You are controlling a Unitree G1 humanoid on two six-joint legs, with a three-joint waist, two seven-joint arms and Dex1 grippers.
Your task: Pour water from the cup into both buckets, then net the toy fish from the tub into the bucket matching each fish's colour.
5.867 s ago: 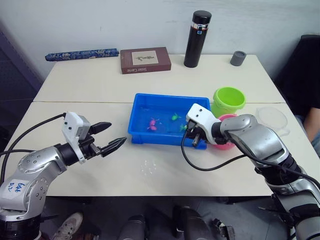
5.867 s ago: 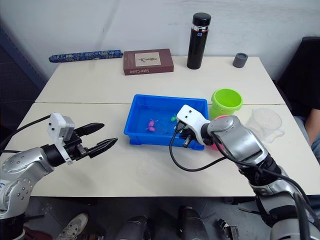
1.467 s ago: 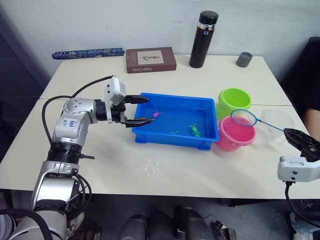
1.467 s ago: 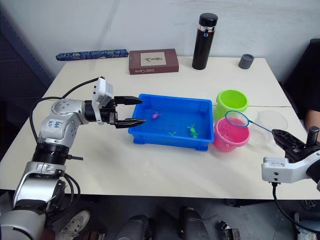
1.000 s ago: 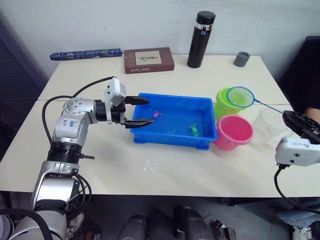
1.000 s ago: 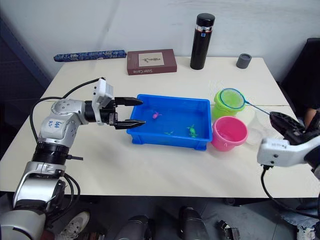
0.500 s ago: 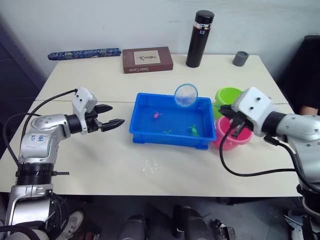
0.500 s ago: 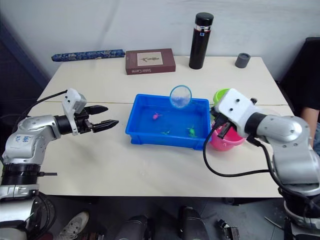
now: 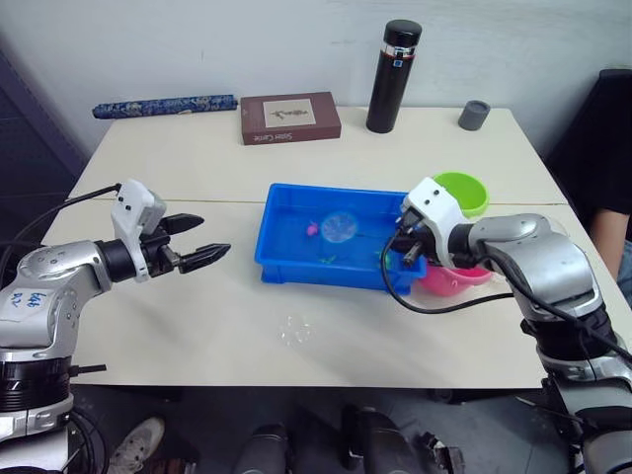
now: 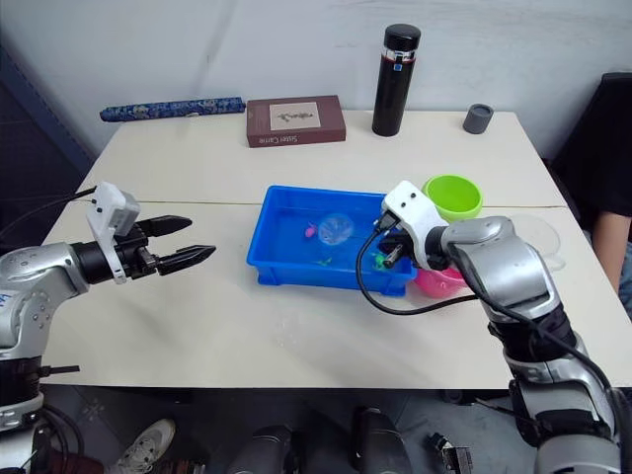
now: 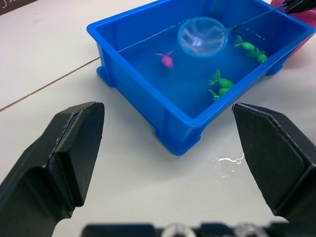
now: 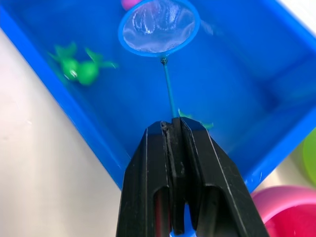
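1. Inside, the blue tub (image 9: pixel 336 237) held shallow water, one pink fish (image 11: pixel 167 59) and some green fish (image 11: pixel 220 81); in the left wrist view the pink one lay just beside the hoop and the green ones lay toward the tub's near and right walls.
2. The net (image 9: pixel 337 227) hung with its light blue hoop inside the tub, over the water near the pink fish; whether it touched the water could not be told.
3. The right gripper (image 12: pixel 173 129) was clamped tight on the net's thin dark stick, fingers pressed together, and sat over the tub's right end, with the hoop out beyond its fingertips.
4. The green bucket (image 9: pixel 461 193) and the pink bucket (image 9: pixel 454 279) stood just beside the tub's right end, the green one farther back; the right arm covered much of the pink one, and their contents could not be seen.
5. The left gripper (image 9: pixel 197 240) hovered over the bare table (image 9: pixel 197 326) left of the tub, well apart from it, its two pointed black fingers spread and grasping nothing.
6. The tub was a rimmed rectangular tray of glossy plastic; the net's mesh was fine and pale, and the hoop was round.
7. A small wet patch (image 9: pixel 294 329) glistened on the table in front of the tub.
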